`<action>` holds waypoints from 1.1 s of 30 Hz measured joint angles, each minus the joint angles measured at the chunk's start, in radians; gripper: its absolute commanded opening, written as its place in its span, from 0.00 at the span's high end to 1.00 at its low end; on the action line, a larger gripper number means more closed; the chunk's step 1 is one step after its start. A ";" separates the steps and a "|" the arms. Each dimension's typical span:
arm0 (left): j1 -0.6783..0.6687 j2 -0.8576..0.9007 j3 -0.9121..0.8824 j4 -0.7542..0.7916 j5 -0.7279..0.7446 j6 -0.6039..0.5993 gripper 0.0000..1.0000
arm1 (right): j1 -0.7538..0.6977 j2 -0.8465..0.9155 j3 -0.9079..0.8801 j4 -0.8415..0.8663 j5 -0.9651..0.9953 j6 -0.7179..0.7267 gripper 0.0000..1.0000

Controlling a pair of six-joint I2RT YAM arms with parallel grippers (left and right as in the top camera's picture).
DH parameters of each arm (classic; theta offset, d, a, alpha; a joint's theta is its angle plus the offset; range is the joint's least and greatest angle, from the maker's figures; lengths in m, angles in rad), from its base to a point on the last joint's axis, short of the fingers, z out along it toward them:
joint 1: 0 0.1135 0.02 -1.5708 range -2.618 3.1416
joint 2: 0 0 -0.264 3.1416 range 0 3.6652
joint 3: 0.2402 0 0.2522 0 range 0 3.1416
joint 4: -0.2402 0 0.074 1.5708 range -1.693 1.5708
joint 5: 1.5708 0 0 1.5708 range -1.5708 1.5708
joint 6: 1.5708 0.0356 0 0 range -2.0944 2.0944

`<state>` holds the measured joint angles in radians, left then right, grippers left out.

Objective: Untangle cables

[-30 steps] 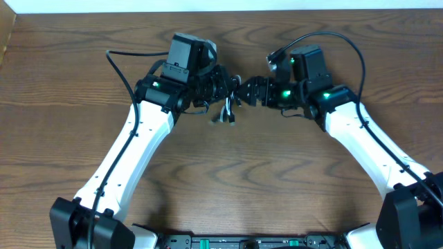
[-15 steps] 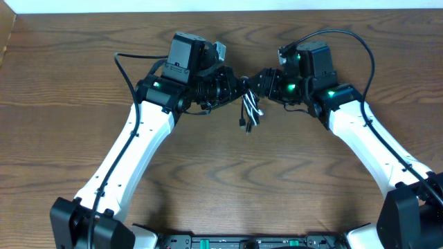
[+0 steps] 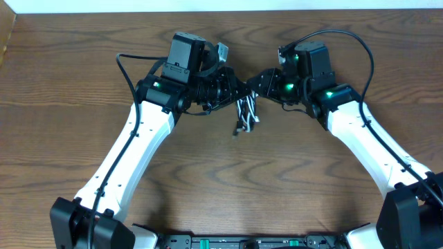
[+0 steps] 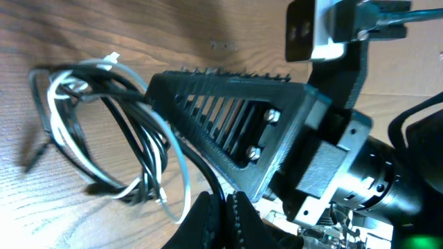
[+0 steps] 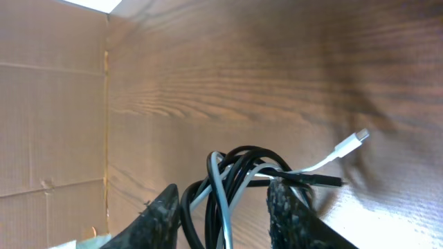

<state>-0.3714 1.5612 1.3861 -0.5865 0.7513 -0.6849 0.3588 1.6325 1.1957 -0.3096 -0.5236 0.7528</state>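
Note:
The cables [image 3: 245, 115], black and white strands tangled into one small bundle, hang over the wooden table between my two grippers. My left gripper [image 3: 237, 92] is shut on a black strand; in the left wrist view its fingers [image 4: 208, 214] pinch that strand while the loops [image 4: 118, 142] spread out beyond. My right gripper [image 3: 255, 86] faces it from the right. In the right wrist view its jaws [image 5: 223, 185] stand apart on either side of the bundle [image 5: 239, 174], and the strands between them look loose. A white plug [image 5: 359, 136] sticks out to the right.
The brown wooden table [image 3: 221, 187] lies under both arms. A cardboard wall [image 5: 48, 104] borders it on one side. The ribbed finger of the right gripper [image 4: 235, 128] fills the middle of the left wrist view, close to the left gripper.
The right gripper has come in closer to the left one and its jaws have narrowed round the bundle. The hanging cables swung to the right, then slightly back. The left gripper stayed shut.

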 measured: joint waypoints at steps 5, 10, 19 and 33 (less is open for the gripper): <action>0.000 0.000 0.000 0.000 0.003 0.000 0.93 | 0.014 0.000 0.000 -0.036 0.003 -0.001 0.59; 0.000 0.000 0.000 0.000 0.003 0.000 0.92 | 0.023 0.000 0.000 -0.056 0.004 -0.001 0.69; 0.000 0.000 0.000 0.000 0.003 0.000 0.93 | 0.026 0.000 0.000 -0.120 0.004 -0.013 0.70; -0.001 0.000 0.000 -0.033 -0.031 0.005 0.93 | 0.055 0.001 0.000 -0.269 0.125 -0.127 0.47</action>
<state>-0.3725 1.5612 1.3865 -0.6193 0.7204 -0.6804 0.4137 1.6337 1.1961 -0.5785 -0.3985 0.6258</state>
